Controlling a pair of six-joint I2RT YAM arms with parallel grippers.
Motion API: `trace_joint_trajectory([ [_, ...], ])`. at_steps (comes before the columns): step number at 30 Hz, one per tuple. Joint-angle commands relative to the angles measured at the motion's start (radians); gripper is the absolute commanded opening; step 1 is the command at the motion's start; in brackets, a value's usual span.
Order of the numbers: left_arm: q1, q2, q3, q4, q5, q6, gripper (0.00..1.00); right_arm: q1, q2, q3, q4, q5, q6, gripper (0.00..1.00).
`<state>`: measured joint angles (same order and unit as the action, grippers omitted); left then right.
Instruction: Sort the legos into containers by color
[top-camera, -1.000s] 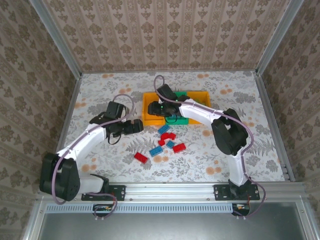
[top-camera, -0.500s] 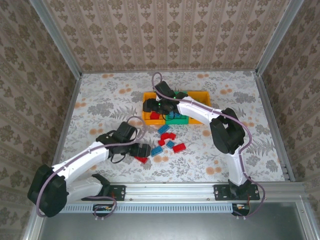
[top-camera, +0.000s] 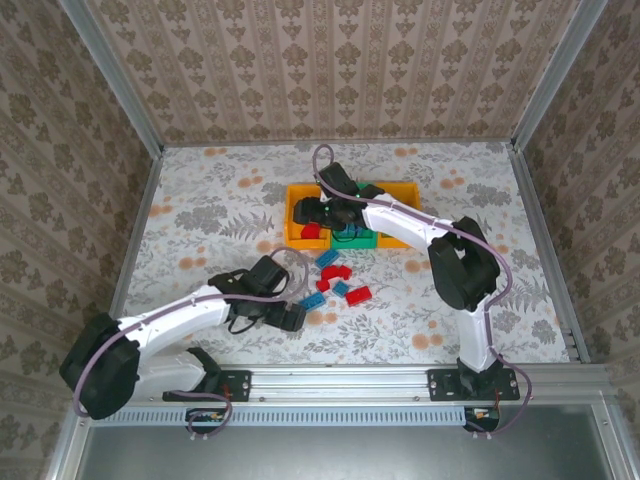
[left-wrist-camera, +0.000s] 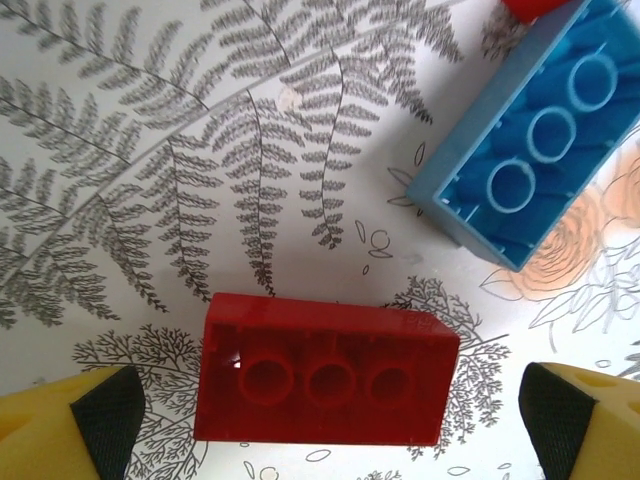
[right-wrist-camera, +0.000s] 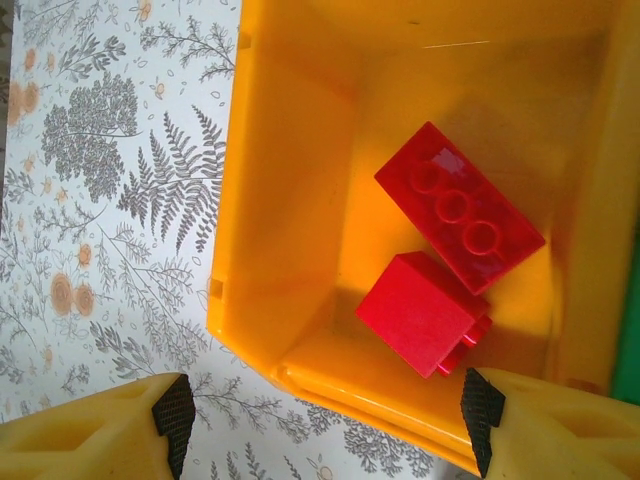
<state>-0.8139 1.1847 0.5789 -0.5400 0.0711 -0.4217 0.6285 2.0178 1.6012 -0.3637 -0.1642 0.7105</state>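
**Legos (top-camera: 338, 272) lay loose on the table and in the bins**

Over on the left, the left gripper (top-camera: 287, 318) sat low over the flowered table (top-camera: 200, 200). Its jaws were spread wide and gripped nothing. Seen from its wrist, a red brick (left-wrist-camera: 325, 385) lay hollow side up between the yellow fingers (left-wrist-camera: 60, 430), clear of both pads. A blue brick (left-wrist-camera: 530, 150) lay just beyond it, also hollow side up.

To the right, more loose bricks (top-camera: 342, 289), red and blue, were scattered near the bins. Behind them the right gripper (top-camera: 305, 212) hung over the left orange-yellow bin (right-wrist-camera: 290, 200), jaws apart and empty. Two red bricks (right-wrist-camera: 460, 220) lay side by side inside. The green bin (top-camera: 357, 241) stood next in the row, then the second orange-yellow bin (top-camera: 400, 187).
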Motion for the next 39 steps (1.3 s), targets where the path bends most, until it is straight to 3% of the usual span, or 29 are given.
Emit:
trace_joint_trajectory([
  [1,-0.026,0.034,0.042,-0.033,-0.044,0.019,0.99,-0.017,-0.06,-0.031,0.008,0.018,0.013,0.74],
  [14,-0.062,0.148,0.106,-0.074,-0.087,0.025,0.87,-0.039,-0.097,-0.081,0.018,0.026,0.018,0.75],
  [23,-0.066,0.189,0.118,-0.094,-0.083,0.014,0.85,-0.061,-0.13,-0.124,0.032,0.029,0.029,0.75],
  [36,-0.067,0.212,0.137,-0.077,-0.083,0.007,0.56,-0.078,-0.165,-0.162,0.038,0.031,0.026,0.75],
  [39,-0.064,0.198,0.148,-0.1,-0.106,-0.007,0.55,-0.082,-0.181,-0.173,0.04,0.034,0.02,0.75],
])
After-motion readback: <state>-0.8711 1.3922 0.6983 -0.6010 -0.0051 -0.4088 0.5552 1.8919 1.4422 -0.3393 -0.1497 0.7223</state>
